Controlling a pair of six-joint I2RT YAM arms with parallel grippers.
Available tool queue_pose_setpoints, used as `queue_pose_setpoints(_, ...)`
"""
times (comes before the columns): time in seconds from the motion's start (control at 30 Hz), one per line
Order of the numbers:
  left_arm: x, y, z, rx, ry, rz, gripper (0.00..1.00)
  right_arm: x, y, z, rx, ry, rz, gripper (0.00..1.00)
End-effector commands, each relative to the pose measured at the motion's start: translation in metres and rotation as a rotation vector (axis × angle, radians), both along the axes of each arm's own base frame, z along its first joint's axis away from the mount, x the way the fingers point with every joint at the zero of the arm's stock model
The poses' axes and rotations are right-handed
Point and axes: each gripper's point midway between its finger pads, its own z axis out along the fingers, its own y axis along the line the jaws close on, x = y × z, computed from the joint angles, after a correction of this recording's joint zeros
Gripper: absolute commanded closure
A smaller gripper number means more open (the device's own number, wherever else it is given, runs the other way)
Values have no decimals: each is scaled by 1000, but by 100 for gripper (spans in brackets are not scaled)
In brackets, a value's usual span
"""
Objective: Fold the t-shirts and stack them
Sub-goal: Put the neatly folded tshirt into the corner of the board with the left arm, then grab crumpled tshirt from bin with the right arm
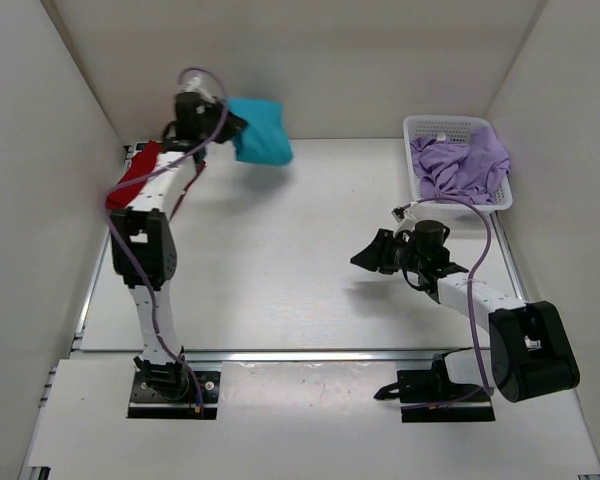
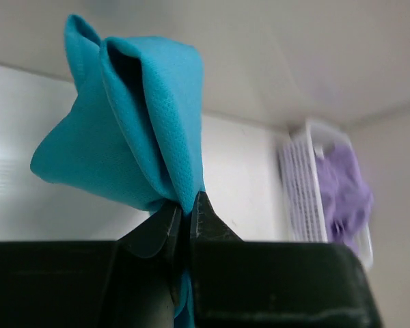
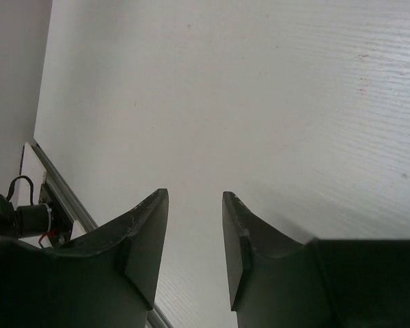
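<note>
My left gripper is raised at the back left, shut on the teal t-shirt, which hangs bunched off its jaws above the table. In the left wrist view the teal t-shirt rises in folds from between the shut fingertips. The red t-shirt lies at the far left, partly behind the left arm. The lavender t-shirt is heaped in the white basket. My right gripper hovers low over the table right of centre, open and holding nothing; its view shows only bare table between its fingers.
The white mesh basket stands at the back right against the right wall. White walls close in the table on the left, back and right. A metal rail runs along the table's near edge.
</note>
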Motion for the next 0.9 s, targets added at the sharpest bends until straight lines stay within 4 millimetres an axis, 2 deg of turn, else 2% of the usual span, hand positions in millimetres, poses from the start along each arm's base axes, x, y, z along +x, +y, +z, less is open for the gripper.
queue_pose_setpoints(0.0, -7, 127, 27, -9, -12, 213, 100, 0, 12, 7, 27, -35, 52, 64)
queue_pose_setpoints(0.03, -12, 143, 33, -37, -12, 254, 100, -3, 12, 4, 26, -23, 57, 64)
queue_pose_setpoints(0.07, -19, 175, 20, -44, 5, 316, 99, -3, 15, 6, 26, -34, 69, 64)
queue_pose_setpoints(0.1, -27, 206, 0, -58, 38, 392, 92, -11, 18, 0, 22, -16, 84, 64)
queue_pose_setpoints(0.13, -36, 224, -2, -63, 37, 452, 83, -9, 18, 2, 23, -21, 83, 64)
queue_pose_setpoints(0.17, -51, 249, -24, -70, 76, 521, 78, -12, 21, 2, 22, -29, 93, 64)
queue_pose_setpoints(0.2, -62, 273, -38, -90, 73, 583, 60, -20, 23, -3, 23, -16, 114, 64)
queue_pose_setpoints(0.23, -76, 293, -53, -121, 88, 635, 25, -22, 22, -3, 29, -10, 112, 64)
queue_pose_setpoints(0.27, -82, 297, -52, -151, 84, 644, 2, -23, 23, -4, 23, -11, 118, 63)
queue_pose_setpoints(0.33, -102, 313, -76, -192, 126, 691, 1, -29, 24, -8, 28, -3, 128, 61)
queue_pose_setpoints(0.37, -106, 315, -73, -207, 121, 703, 1, -29, 24, -8, 25, -7, 126, 61)
queue_pose_setpoints(0.43, -125, 328, -82, -232, 132, 753, 2, -35, 25, -10, 27, 0, 137, 59)
queue_pose_setpoints(0.47, -129, 332, -76, -235, 119, 769, 1, -37, 25, -14, 24, 13, 135, 58)
queue_pose_setpoints(0.5, -136, 333, -75, -229, 113, 782, 1, -37, 25, -9, 31, -5, 139, 57)
queue_pose_setpoints(0.53, -141, 333, -79, -235, 119, 794, 1, -40, 25, -13, 29, 3, 137, 57)
queue_pose_setpoints(0.57, -145, 332, -74, -235, 110, 801, 1, -40, 26, -11, 29, -6, 141, 57)
queue_pose_setpoints(0.67, -151, 313, -75, -243, 105, 763, 1, -39, 26, -12, 28, -5, 128, 58)
queue_pose_setpoints(0.7, -152, 297, -73, -223, 94, 729, 1, -34, 26, -7, 23, -18, 115, 63)
queue_pose_setpoints(0.73, -149, 277, -76, -209, 96, 694, 1, -28, 26, -8, -5, -17, 91, 73)
queue_pose_setpoints(0.77, -150, 267, -74, -173, 87, 669, 2, -26, 28, -7, -24, -29, 87, 80)
queue_pose_setpoints(0.8, -146, 235, -71, -160, 84, 600, 1, -16, 27, -4, -58, -45, 52, 96)
queue_pose_setpoints(0.83, -141, 200, -67, -124, 75, 524, 2, -6, 27, 0, -91, -48, 21, 100)
queue_pose_setpoints(0.87, -138, 160, -62, -92, 62, 423, 1, 7, 25, 5, -134, -65, -22, 100)
